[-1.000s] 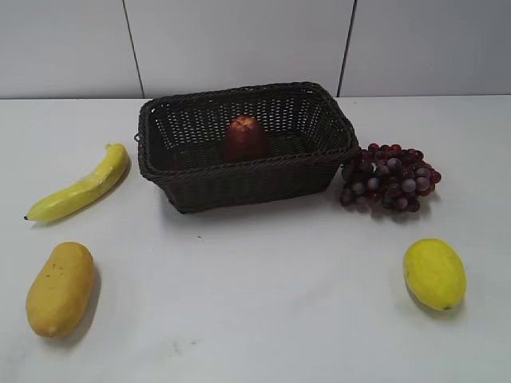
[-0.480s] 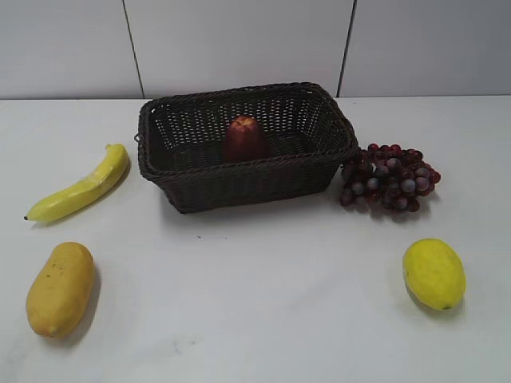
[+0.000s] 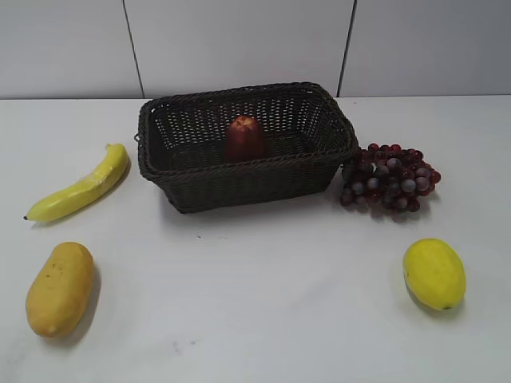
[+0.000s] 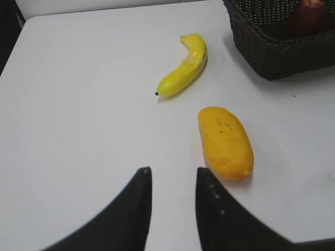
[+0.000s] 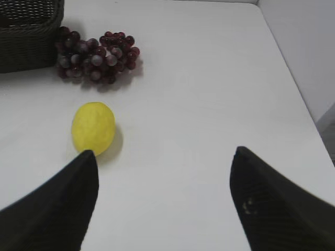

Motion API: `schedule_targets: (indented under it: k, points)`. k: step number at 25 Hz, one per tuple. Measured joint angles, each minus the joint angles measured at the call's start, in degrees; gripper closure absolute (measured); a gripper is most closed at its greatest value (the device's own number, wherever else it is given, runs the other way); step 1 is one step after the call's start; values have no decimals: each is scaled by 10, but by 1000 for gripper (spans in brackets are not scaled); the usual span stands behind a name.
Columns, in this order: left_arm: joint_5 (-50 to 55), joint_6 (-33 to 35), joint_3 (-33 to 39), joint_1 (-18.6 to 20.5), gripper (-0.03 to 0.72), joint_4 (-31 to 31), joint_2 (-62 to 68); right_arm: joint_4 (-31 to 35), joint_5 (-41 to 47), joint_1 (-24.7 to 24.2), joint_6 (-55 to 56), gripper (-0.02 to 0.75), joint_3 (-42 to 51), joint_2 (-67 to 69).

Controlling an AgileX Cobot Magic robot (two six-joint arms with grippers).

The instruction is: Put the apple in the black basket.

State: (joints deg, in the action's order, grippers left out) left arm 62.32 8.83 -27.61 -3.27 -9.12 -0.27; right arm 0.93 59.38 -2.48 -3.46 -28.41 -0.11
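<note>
The dark red apple (image 3: pixel 245 139) stands upright inside the black basket (image 3: pixel 239 179) at the back middle of the table. Its side also shows in the left wrist view (image 4: pixel 310 18) inside the basket (image 4: pixel 272 49). A corner of the basket shows in the right wrist view (image 5: pixel 26 49). No arm shows in the exterior view. My left gripper (image 4: pixel 172 172) is open and empty above bare table, near the front left. My right gripper (image 5: pixel 165 154) is wide open and empty above bare table at the front right.
A yellow banana (image 3: pixel 84 185) and an orange mango (image 3: pixel 60 287) lie left of the basket. A dark red-purple grape bunch (image 3: pixel 389 179) touches the basket's right side. A yellow lemon (image 3: pixel 433 273) lies at the front right, well below and beyond my right gripper.
</note>
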Motion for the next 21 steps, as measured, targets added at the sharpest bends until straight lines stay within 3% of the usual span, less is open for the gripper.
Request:
schedule_targets:
  k: [21]
  points:
    - [0, 0, 0, 0, 466, 0, 0, 0, 0, -6, 1, 147, 0, 0]
